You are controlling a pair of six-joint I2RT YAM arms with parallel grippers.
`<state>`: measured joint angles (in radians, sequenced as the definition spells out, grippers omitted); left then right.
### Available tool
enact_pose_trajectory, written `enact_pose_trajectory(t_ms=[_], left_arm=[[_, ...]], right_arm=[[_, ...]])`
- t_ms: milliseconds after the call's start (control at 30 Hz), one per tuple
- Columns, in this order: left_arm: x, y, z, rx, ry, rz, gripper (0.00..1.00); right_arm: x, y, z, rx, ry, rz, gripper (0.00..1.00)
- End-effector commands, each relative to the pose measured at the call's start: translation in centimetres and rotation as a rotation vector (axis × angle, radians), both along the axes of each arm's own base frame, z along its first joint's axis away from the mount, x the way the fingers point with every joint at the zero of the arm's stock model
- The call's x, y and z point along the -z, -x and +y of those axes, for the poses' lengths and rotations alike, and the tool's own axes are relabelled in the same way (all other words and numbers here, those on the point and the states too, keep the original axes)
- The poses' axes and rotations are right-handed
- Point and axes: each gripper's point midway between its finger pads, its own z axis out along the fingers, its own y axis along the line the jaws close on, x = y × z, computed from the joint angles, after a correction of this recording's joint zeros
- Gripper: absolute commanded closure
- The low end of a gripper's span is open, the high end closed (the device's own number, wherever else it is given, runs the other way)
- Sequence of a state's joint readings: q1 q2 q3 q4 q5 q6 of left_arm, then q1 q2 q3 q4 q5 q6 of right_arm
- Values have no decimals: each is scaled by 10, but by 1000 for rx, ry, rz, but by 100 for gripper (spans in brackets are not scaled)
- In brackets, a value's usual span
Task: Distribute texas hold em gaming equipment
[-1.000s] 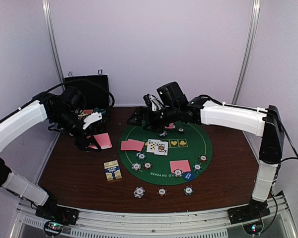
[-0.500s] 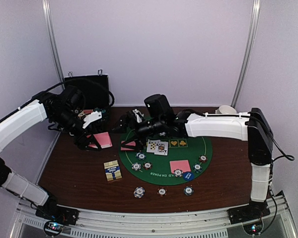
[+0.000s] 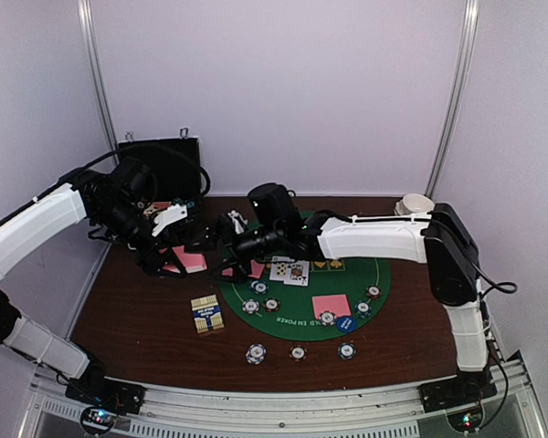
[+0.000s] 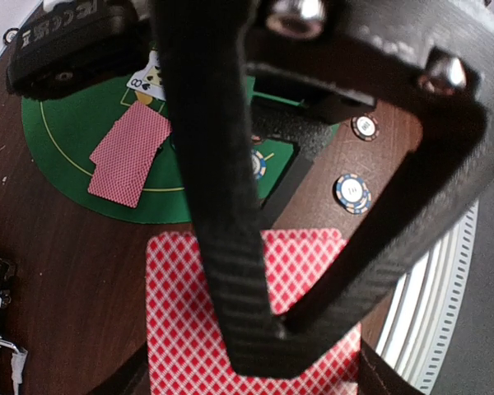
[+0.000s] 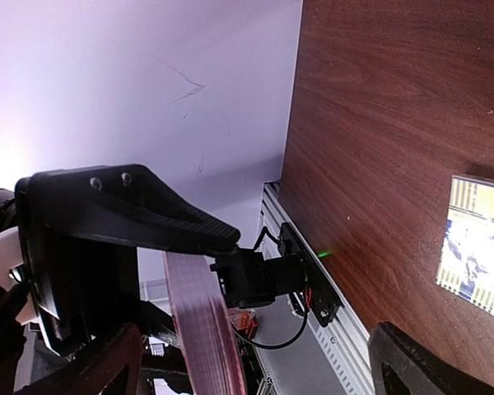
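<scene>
Dealing looks midway: on the bench (image 3: pixel 137 328), the green mat (image 3: pixel 384 265) already carries cards (image 3: pixel 331 305) and chips (image 3: pixel 250 307). The right arm stretches high above the mat toward the far left, the right hand (image 3: pixel 217 242) spread wide and empty, just beside the deck (image 3: pixel 190 259). The left arm bends over that corner, the left hand (image 3: pixel 164 261) clenched on the deck, left of the mat. Next, probably: pinch one card off without dragging others.

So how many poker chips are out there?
9 chips: six on the green mat's near half, three in a row on the wood before it. More may hide under the right arm.
</scene>
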<state>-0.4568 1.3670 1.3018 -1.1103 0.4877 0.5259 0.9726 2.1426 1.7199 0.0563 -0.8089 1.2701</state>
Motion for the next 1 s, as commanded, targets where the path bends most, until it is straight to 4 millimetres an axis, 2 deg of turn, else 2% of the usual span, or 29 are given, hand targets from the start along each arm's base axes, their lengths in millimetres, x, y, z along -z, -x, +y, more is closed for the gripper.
enact_pose_trajectory(t_ms=[0,267,433,733,967], left_arm=[[-16,-5,-4,5,43,-30,100],[-17,-5,-4,4,46,-34,100],[-19,-5,-4,4,47,-39,100],[-19,-6,-5,5,51,-37,100],[-19,-6,-5,4,50,-39,100]], right_arm=[[-22,6,15,-32,-73,-11,1],[-3,4,21,-40,-33,11,6],[8,2,16,-40,-5,21,12],[8,-14,-11,-3,22,8,23],[-3,-13,-18,-15,9,-8,34]])
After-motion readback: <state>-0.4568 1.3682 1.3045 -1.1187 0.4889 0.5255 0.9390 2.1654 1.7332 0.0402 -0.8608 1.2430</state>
